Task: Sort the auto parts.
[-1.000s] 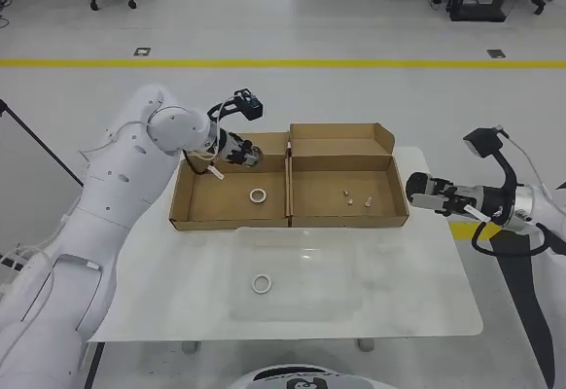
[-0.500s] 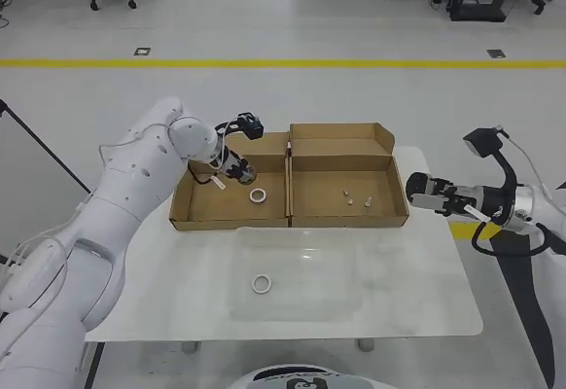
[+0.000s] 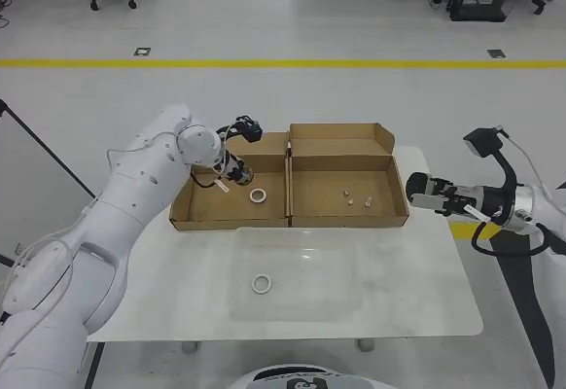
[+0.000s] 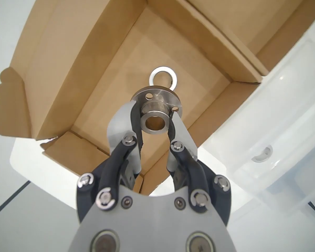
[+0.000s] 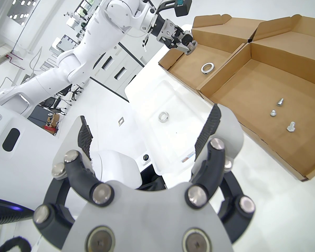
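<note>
Gripping a flanged bushing tight, the left gripper hangs over the left cardboard box, pretty close to the ring lying on its floor. Right gripper is parked off the table's right edge, fingers spread apart.

Left tool moved into the left cardboard box.
Gripping the flanged bushing, it came off the back wall to just beside the ring.
</note>
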